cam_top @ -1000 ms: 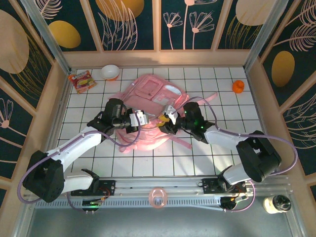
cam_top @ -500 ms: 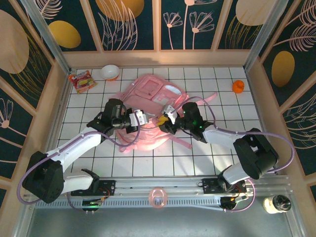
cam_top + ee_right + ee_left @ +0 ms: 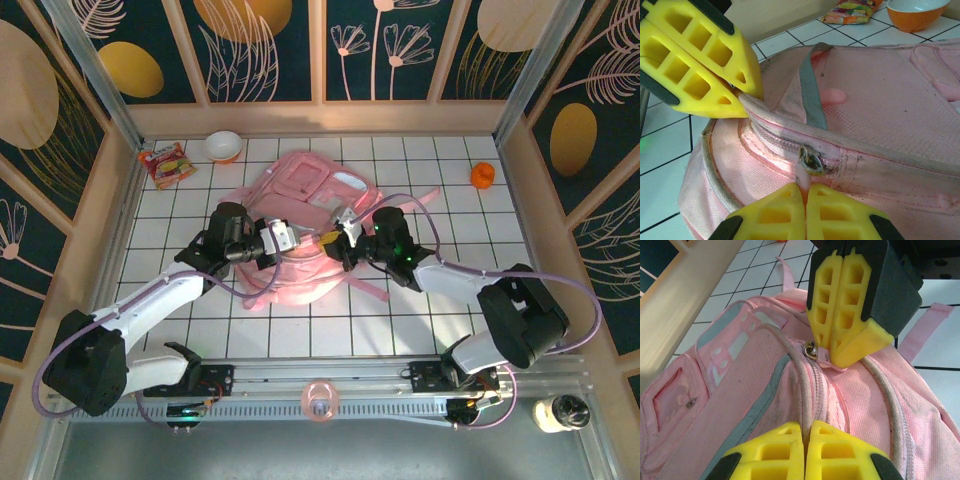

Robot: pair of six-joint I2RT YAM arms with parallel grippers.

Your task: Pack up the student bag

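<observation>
White-tiled table (image 3: pixel 420 320) ringed by dark floral panels: one student bag (image 3: pixel 300 200), soft and pink, lies flat at the middle of the grid with its straps spread, and two robot arms meet over its near end. One left gripper (image 3: pixel 284 238) has its yellow fingers pressed together on the student bag's corded seam beside the zip. One right gripper (image 3: pixel 336 238), facing it almost tip to tip, has its jaws fully closed on the single pink zip tab (image 3: pixel 800 178), just below the metal slider. Around the bag stand one orange-and-white bowl (image 3: pixel 223 146) and one snack packet (image 3: pixel 164 163) at the far left, one small orange object (image 3: pixel 482 175) at the far right, one pink ring (image 3: pixel 319 398) on the near rail and one dark jar (image 3: pixel 562 410) at the near right corner. Against the frame from a second ago, the right jaws have drawn shut on the tab, the left gripper has kept its clamp while shifting slightly up, and the bowl, packet and orange object lie where they were.
</observation>
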